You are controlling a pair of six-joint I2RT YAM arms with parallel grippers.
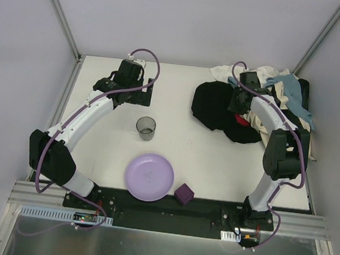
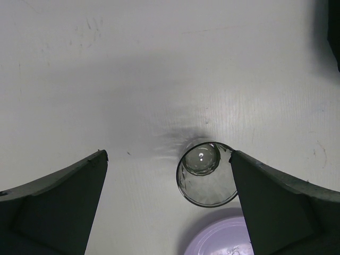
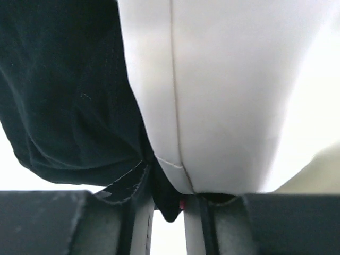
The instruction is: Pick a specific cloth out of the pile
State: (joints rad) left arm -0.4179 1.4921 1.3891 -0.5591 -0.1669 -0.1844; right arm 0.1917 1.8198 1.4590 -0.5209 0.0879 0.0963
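The pile (image 1: 284, 99) of mixed clothes lies at the table's far right, with a wide black piece (image 1: 213, 104) spread out on its left. My right gripper (image 1: 239, 107) is down in the pile's left part. In the right wrist view it (image 3: 169, 212) is shut on a hem of black fabric (image 3: 69, 106), with a white garment (image 3: 228, 90) draped beside it and a speck of red at the pinch. I cannot tell whether this fabric is the small narrow cloth. My left gripper (image 1: 138, 95) is open and empty above the table, far from the pile.
A grey cup (image 1: 146, 127) stands mid-table, just below the left gripper; it shows in the left wrist view (image 2: 207, 174) by the right finger. A purple plate (image 1: 149, 177) and a small purple cube (image 1: 183, 193) sit near the front edge. White walls enclose the table.
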